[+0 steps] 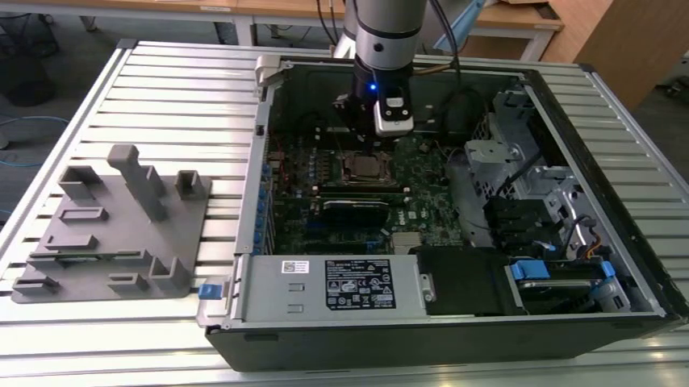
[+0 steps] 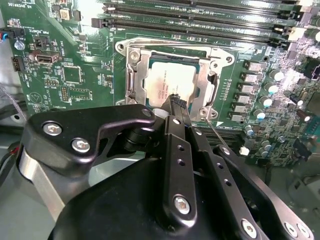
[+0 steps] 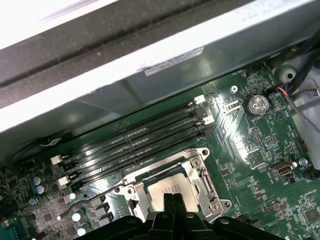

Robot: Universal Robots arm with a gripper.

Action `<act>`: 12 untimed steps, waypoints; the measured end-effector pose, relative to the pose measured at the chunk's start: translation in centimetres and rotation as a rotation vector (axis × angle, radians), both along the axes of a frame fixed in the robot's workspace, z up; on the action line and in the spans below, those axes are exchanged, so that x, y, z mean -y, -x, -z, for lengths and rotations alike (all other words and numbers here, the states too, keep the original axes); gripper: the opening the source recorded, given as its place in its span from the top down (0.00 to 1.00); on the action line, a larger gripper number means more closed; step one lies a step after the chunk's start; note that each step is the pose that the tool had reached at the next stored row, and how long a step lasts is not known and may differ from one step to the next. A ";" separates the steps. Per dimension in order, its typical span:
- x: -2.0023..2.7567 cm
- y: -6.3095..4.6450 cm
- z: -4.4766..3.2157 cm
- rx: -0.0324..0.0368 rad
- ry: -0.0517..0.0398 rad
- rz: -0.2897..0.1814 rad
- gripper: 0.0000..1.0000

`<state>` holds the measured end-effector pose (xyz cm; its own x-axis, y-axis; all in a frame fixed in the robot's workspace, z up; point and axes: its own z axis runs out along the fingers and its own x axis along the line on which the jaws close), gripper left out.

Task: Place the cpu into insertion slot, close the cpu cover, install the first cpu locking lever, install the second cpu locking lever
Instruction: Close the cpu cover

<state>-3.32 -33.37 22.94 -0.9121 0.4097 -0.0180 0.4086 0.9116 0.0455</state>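
Holding my gripper (image 2: 175,101), its fingers pressed together, at the edge of the chip (image 2: 167,80), which sits in its socket (image 2: 145,82) under the lowered metal cover (image 2: 172,50), I judge a slow, straight push best, keeping clear of the loose wire lever (image 2: 216,131).

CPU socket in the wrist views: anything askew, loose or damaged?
Nothing looks damaged. The cpu sits square inside the cpu cover cut-out. One thin locking lever juts out sideways, unlatched.
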 end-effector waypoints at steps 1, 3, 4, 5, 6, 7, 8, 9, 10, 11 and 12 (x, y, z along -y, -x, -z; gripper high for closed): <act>0.00 0.0 0.00 0.0000 0.0000 -0.004 0.89; 0.00 0.0 0.00 0.0000 0.0000 -0.006 0.89; 0.00 0.0 0.00 0.0000 -0.0001 -0.007 0.89; 0.00 0.0 0.00 0.0000 0.0000 -0.007 0.89; 0.00 0.0 0.00 0.0000 0.0000 -0.007 0.89; 0.00 0.0 0.00 0.0000 -0.0001 -0.007 0.89; 0.00 0.0 0.00 0.0000 -0.0001 -0.007 0.89; 0.00 0.0 0.00 0.0000 0.0000 -0.007 0.89; 0.00 0.0 0.00 0.0000 0.0000 -0.007 0.89; 0.00 0.0 0.00 0.0000 0.0000 -0.007 0.89; 0.00 0.0 0.00 0.0000 0.0000 -0.007 0.89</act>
<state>-3.32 -33.37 22.94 -0.9148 0.4035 -0.0180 0.4024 0.9143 0.0455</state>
